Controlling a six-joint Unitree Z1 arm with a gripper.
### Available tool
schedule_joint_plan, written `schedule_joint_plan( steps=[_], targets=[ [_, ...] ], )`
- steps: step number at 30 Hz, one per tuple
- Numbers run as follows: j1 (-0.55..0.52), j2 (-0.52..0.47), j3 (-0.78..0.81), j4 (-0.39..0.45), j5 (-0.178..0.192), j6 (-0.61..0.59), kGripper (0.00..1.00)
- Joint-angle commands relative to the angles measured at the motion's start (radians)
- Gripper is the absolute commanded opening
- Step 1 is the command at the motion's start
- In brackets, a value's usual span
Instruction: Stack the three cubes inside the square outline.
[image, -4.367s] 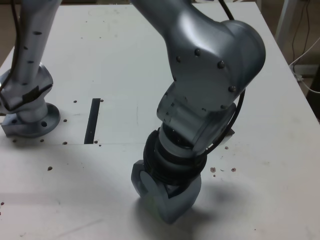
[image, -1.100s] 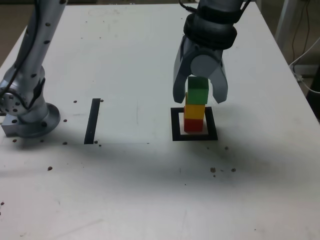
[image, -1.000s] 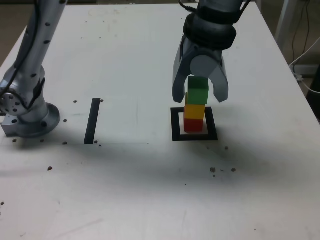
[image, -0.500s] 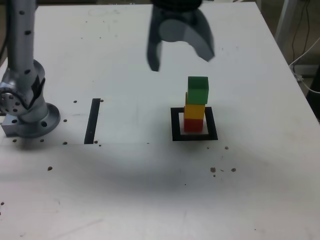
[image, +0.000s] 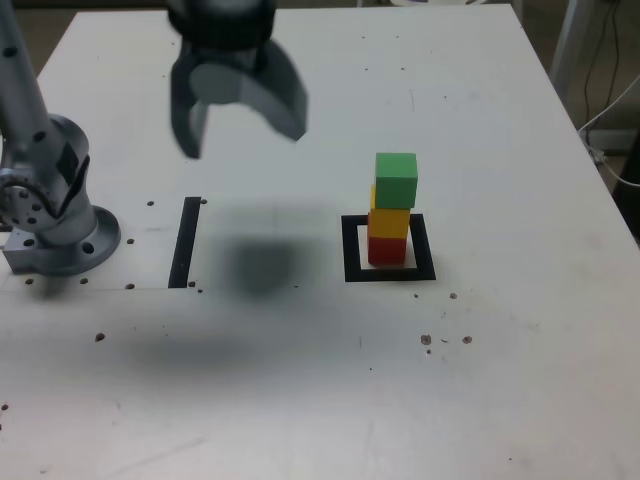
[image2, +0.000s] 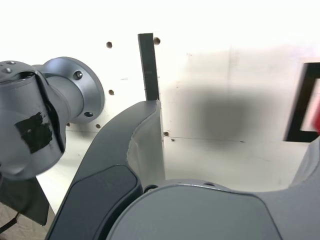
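Exterior view: the stack looks finished. The red cube (image: 387, 249) sits on the white centre of the square outline (image: 350, 250), the yellow cube (image: 390, 222) rests on it, and the green cube (image: 396, 179) tops the column, shifted slightly toward that view's right, so its edge overhangs the yellow one a little. All three touch only each other and the surface (image: 480, 380); nothing holds them. The column's long axis runs straight up from the surface, with no visible lean apart from that small offset at the top. The tool (image: 236, 115) hangs high, well apart from the stack toward the exterior view's left, above the black strip (image: 186, 240), its jaws spread wide and empty. By my reading nothing remains but for the arm to clear away; the overhang is the only doubt.
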Motion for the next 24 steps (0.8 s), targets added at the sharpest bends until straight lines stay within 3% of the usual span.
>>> schedule_joint_plan(
  steps=[1,13,24],
  targets=[
    [0.001,-0.022,0.112,-0.053,-0.014,-0.002,1.0],
    [0.001,-0.041,0.374,-0.276,-0.069,-0.002,1.0],
    [0.001,-0.045,0.428,-0.338,-0.079,-0.002,1.0]
  ],
)
